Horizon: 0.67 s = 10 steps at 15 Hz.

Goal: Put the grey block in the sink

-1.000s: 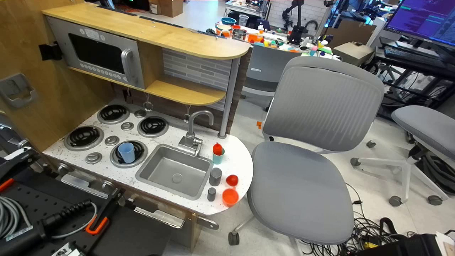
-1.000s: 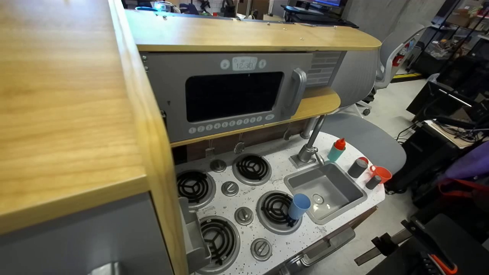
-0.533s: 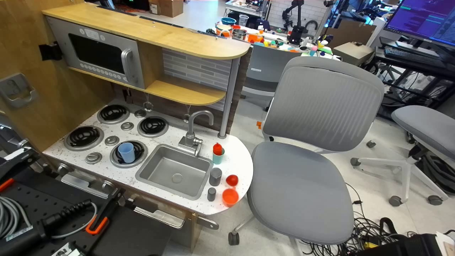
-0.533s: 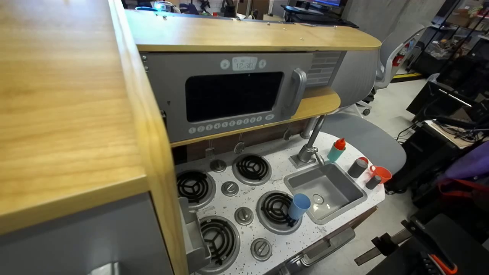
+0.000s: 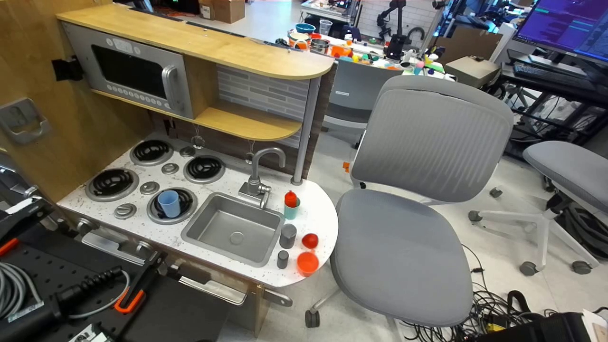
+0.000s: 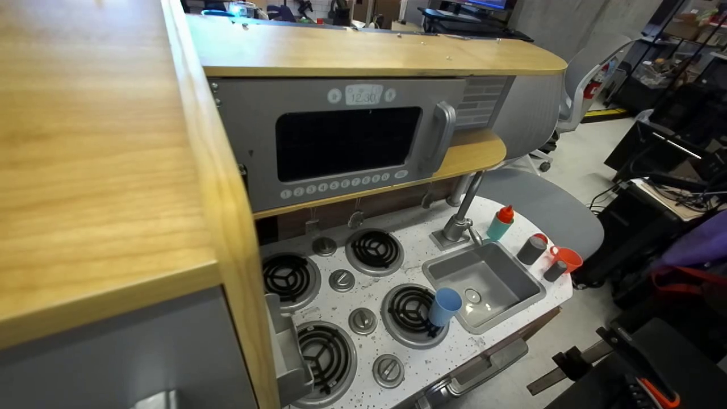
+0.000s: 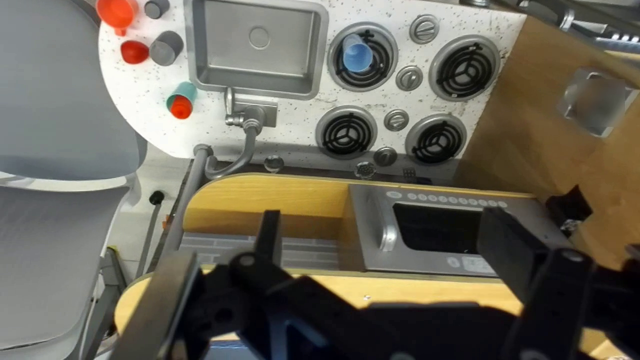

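Two dark grey cylindrical blocks stand on the white countertop beside the sink, at its rounded end: a larger one (image 5: 288,236) and a smaller one (image 5: 282,260). I cannot tell which is meant. Both show in the other views too, the larger (image 6: 532,250) (image 7: 166,48) and the smaller (image 6: 555,271) (image 7: 156,8). The sink (image 5: 232,230) is a rectangular grey metal basin with nothing in it, also seen in the wrist view (image 7: 257,55). My gripper (image 7: 382,215) is open and empty, its fingers wide apart above the wooden shelf and microwave. It is out of both exterior views.
A curved faucet (image 5: 256,175) rises behind the sink. A teal cup with a red top (image 5: 291,209), a red round piece (image 5: 310,241) and an orange cup (image 5: 308,264) stand near the blocks. A blue cup (image 5: 169,203) sits on a burner. The microwave (image 6: 352,142) and shelf (image 5: 247,122) overhang the counter.
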Motion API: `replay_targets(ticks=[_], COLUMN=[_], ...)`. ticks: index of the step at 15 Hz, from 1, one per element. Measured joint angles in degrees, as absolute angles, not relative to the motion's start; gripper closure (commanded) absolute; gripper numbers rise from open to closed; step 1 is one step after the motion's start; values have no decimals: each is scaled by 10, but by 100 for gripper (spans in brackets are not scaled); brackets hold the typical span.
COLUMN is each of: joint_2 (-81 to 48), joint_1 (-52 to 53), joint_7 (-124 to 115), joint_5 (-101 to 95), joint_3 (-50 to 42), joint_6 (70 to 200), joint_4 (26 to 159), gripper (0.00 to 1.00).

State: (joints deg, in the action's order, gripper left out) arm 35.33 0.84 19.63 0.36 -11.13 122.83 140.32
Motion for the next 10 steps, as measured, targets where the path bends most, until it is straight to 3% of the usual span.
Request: replay_targets(ticks=[10], joint_2=[178], joint_1=[-18], joint_7=[223], joint_5=[5], joint_3=[-160], joint_6=[1336], joint_4=[1330], gripper=[0])
